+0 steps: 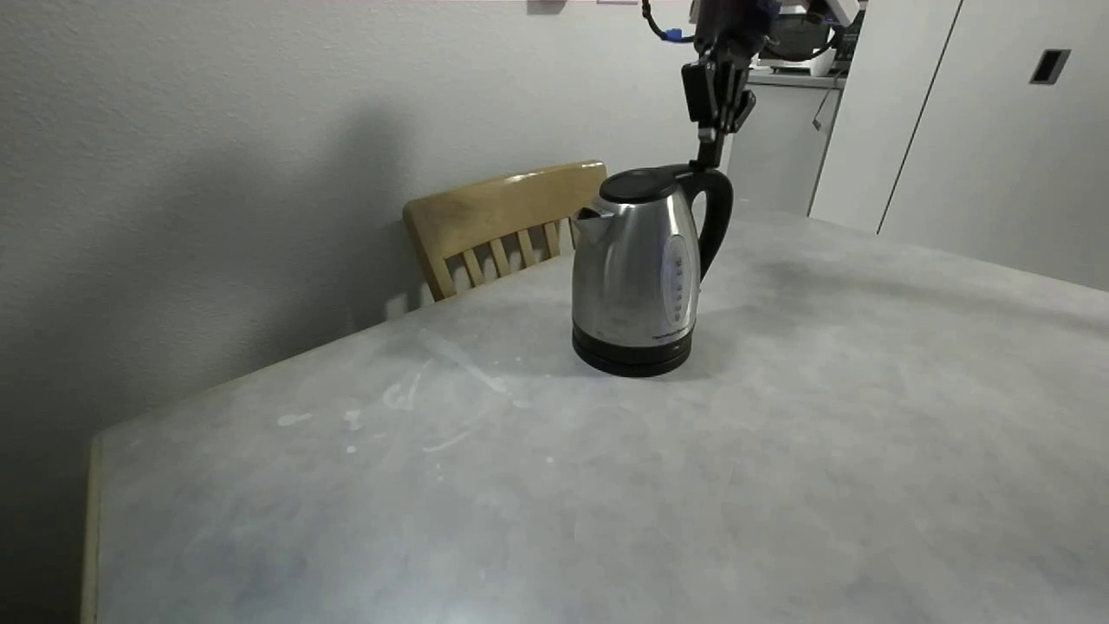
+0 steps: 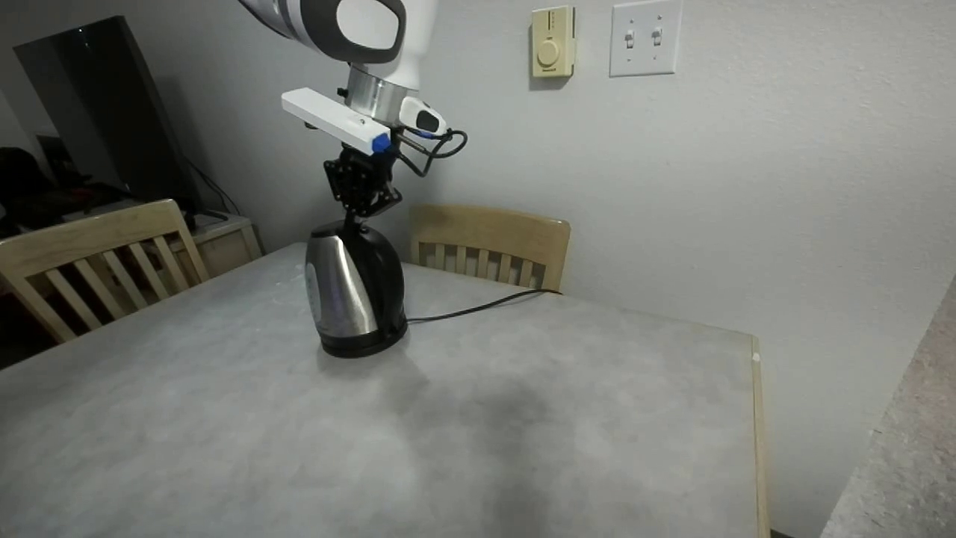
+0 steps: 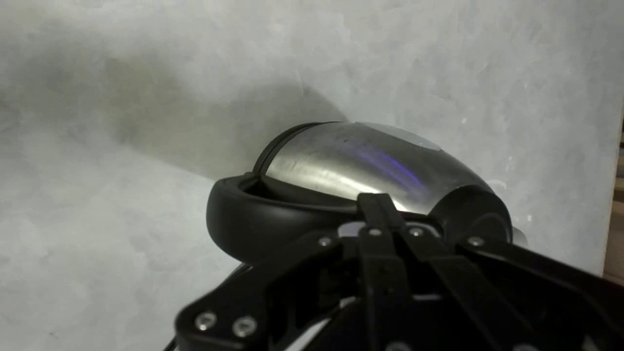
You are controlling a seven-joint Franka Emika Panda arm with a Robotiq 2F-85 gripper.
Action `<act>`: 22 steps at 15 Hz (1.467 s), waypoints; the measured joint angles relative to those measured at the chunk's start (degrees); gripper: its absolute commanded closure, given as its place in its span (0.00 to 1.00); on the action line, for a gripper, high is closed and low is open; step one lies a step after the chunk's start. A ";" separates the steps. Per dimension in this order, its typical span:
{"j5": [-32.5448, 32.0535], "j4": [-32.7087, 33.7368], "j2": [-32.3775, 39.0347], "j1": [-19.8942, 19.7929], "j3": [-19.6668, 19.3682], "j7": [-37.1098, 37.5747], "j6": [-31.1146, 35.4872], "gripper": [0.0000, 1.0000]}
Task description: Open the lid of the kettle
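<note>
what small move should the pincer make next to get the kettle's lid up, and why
Probably a gentle press straight down with the pincer: it looks shut, its tip at or just above the top of the handle, while the lid lies closed on the kettle. A release may sit there, though no view clearly shows one or settles contact.

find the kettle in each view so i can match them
In an exterior view: the kettle right of centre.
In an exterior view: the kettle left of centre.
Wrist view: the kettle around the middle, partly behind the gripper.
Shared landmark: its black handle, in all three views.
</note>
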 measured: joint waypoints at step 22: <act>-1.50 7.75 4.41 0.17 -0.06 1.05 -5.29 1.00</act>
